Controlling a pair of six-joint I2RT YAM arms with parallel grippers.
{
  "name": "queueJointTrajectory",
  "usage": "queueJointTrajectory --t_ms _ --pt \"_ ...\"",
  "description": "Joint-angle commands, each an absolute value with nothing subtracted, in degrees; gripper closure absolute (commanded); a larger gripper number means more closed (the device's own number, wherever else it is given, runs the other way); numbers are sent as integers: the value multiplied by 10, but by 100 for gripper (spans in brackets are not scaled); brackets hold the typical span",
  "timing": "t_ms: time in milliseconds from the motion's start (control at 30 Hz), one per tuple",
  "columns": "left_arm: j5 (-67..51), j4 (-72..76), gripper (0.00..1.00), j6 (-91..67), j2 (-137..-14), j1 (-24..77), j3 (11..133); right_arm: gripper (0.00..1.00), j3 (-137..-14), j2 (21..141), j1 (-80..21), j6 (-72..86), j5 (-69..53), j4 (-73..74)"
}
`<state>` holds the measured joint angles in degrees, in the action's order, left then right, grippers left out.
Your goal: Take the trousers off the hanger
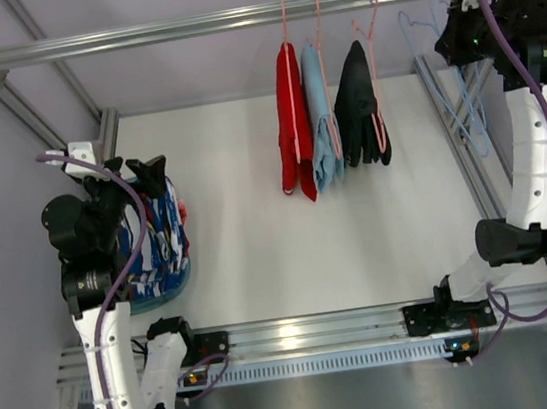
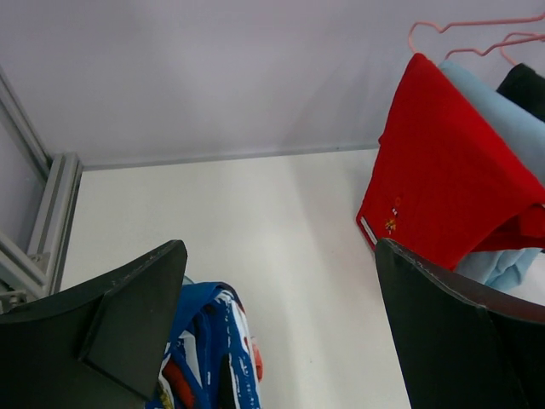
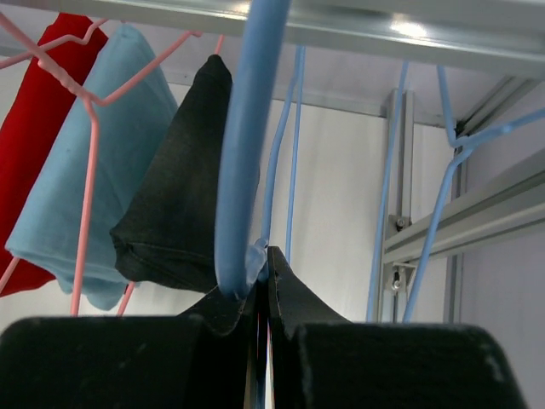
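Patterned trousers [image 2: 209, 341] heaped in a teal basket on the white worktop [image 1: 358, 234], lilac walls around.
The left end effector [image 2: 277, 256] gapes wide just above them; the right end effector [image 3: 262, 273] pinches the hanger [image 3: 247, 128] below the rail [image 3: 383, 30].

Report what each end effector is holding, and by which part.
The right end effector pinches the hanger on a bare stretch of its wire. The left end effector is open above the trousers, holding nothing.
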<state>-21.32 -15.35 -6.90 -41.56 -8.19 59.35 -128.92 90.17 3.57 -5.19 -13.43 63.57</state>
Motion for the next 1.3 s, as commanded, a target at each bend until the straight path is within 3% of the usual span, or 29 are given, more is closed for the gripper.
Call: queueJointTrajectory --t_ms 0,967,1033,1067,1267 --pt "-238 -142 2 -105 -394 -82 585 100 -1322 908 49 -90 -143 564" --pt "-170 -236 2 -41 -343 -82 635 99 -1351 1048 121 -40 -224 477" --pt "-168 -242 2 -33 -343 -81 644 88 -1338 1047 122 -38 -234 481" --pt "-168 -243 2 -28 -343 -82 643 74 -1328 1042 123 -38 -236 479" --pt "-190 -244 2 -47 -360 -82 638 42 -1240 963 124 -44 -255 446"
